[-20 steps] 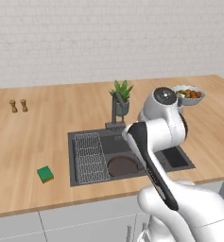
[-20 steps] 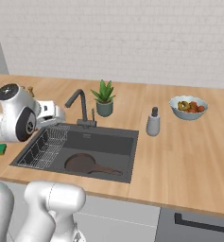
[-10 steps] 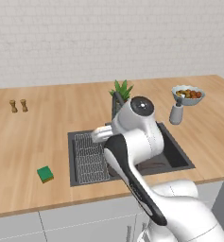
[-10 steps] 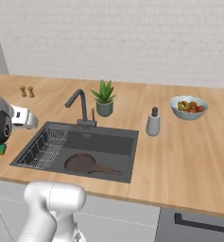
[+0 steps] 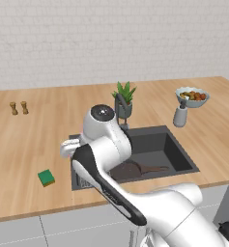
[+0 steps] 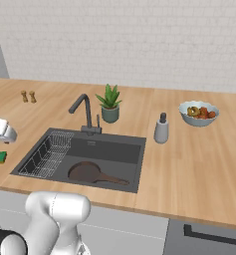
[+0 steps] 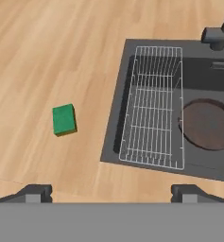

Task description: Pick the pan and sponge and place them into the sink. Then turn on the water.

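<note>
Above the wooden surface (image 7: 61, 56), the tool (image 7: 111, 191) hangs with jaws wide, holding nothing. Ahead of it and to its left lies the sponge (image 7: 64, 119); to its right, the sink (image 7: 114, 118) holds the pan (image 7: 209, 124) beyond the wire rack (image 7: 153, 106).

My wooden counter (image 6: 199, 164) holds the sink (image 6: 114, 149). Left of it lies the sponge (image 7: 64, 119); behind it a plant (image 6: 109, 103); right of it a dispenser (image 6: 161, 128) and bowl (image 6: 199, 113); far left behind it, two shakers (image 6: 28, 96).
</note>
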